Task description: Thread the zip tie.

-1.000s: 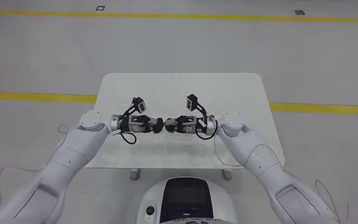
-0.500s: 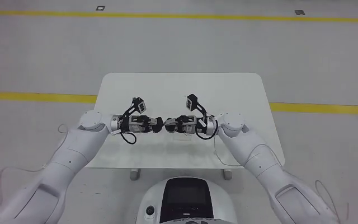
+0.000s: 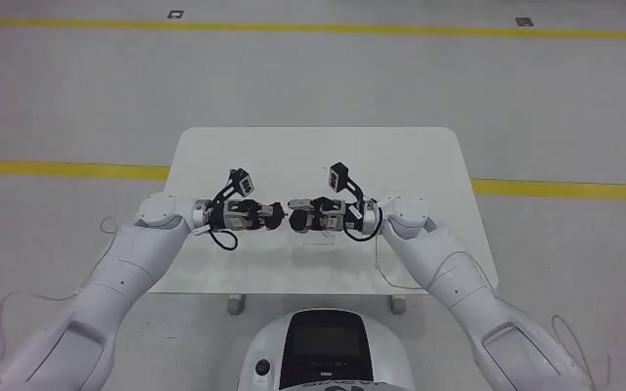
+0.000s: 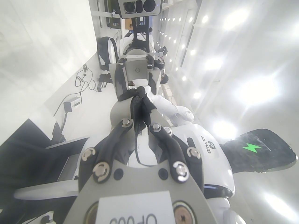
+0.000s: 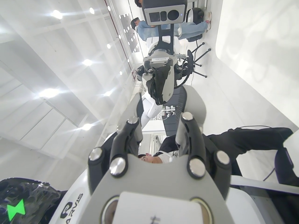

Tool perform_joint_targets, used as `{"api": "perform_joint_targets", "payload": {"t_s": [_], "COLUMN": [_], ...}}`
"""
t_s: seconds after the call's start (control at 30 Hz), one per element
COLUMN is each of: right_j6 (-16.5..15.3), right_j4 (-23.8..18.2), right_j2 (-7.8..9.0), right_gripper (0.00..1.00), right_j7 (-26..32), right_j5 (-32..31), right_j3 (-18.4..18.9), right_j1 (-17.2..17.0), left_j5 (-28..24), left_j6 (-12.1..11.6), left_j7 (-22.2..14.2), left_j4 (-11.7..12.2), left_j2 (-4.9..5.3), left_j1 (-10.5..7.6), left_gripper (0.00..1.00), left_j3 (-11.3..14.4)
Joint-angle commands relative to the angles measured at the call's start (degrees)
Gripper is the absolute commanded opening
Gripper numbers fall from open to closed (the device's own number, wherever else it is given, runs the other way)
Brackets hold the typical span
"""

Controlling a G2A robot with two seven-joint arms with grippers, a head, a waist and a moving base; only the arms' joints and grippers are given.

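The left gripper [image 4: 139, 113] is clenched on a black strip that we take for the zip tie [image 4: 140, 94]. The tie juts from its fingertips at the middle of the left wrist frame and ends in a dark bunched lump. The right gripper [image 5: 163, 101] is released, fingers spread. In the left wrist frame they stand either side of that lump; whether they touch it we cannot tell. From the top, both grippers meet nose to nose at mid-frame, above the lower middle of the white table [image 3: 411, 156]. Over the last second the right gripper has slid a little toward frame right, widening the gap, while the left one barely shifted. We judge that the right jaws have just let go: they should next open further, and the left gripper draw away from them.
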Motion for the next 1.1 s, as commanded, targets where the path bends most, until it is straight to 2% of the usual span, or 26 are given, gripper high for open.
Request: {"api": "perform_joint_targets", "payload": {"t_s": [0.0, 0.5, 0.53, 0.57, 0.6, 0.63, 0.77, 0.9, 0.97, 1.07], "right_j6": [0.01, 0.7, 0.7, 0.7, 0.7, 0.7, 0.7, 0.7, 0.7, 0.7], "right_j4": [-0.11, -0.15, -0.15, -0.15, -0.15, -0.15, -0.15, -0.15, -0.15, -0.15], "right_j2": [0.04, 0.07, 0.07, 0.07, 0.07, 0.07, 0.07, 0.07, 0.07, 0.07], "right_gripper": [1.0, 1.0, 1.0, 1.0, 1.0, 1.0, 1.0, 1.0, 1.0, 1.0], "right_j7": [-0.48, -1.36, -1.36, -1.36, -1.36, -1.36, -1.36, -1.36, -1.36, -1.36], "right_j5": [0.08, 0.27, 0.27, 0.27, 0.27, 0.27, 0.27, 0.27, 0.27, 0.27], "right_j3": [0.23, 0.45, 0.45, 0.45, 0.45, 0.45, 0.45, 0.45, 0.45, 0.45], "right_j1": [-0.12, -0.33, -0.33, -0.33, -0.33, -0.33, -0.33, -0.33, -0.33, -0.33], "left_j5": [-0.01, 0.0, 0.35, 1.85, 3.54, 3.88, 4.07, 9.13, 11.55, 12.53], "left_j6": [0.04, 0.29, 0.11, -1.64, -4.34, -5.45, -5.45, -5.45, -5.45, -5.45], "left_j7": [-0.05, -0.34, 0.79, 3.3, 6.36, 7.48, 9.16, 9.91, 9.71, 8.79], "left_j4": [0.12, 0.17, 0.12, 0.24, 0.54, 0.54, -0.42, -1.38, -1.9, -1.59], "left_j2": [-0.04, -0.21, -0.23, -0.21, -0.23, -0.29, -0.52, -0.87, -1.26, -2.06], "left_j1": [0.01, -0.03, 0.12, 0.05, 0.1, 0.26, 0.86, 2.25, 3.19, 4.47], "left_gripper": [0.0, 0.0, 0.0, 0.0, 0.0, 0.0, 0.0, 0.0, 0.0, 0.0], "left_j3": [-0.1, -0.24, -0.25, -0.48, -0.78, -0.89, -3.86, -7.74, -9.78, -12.92]}}
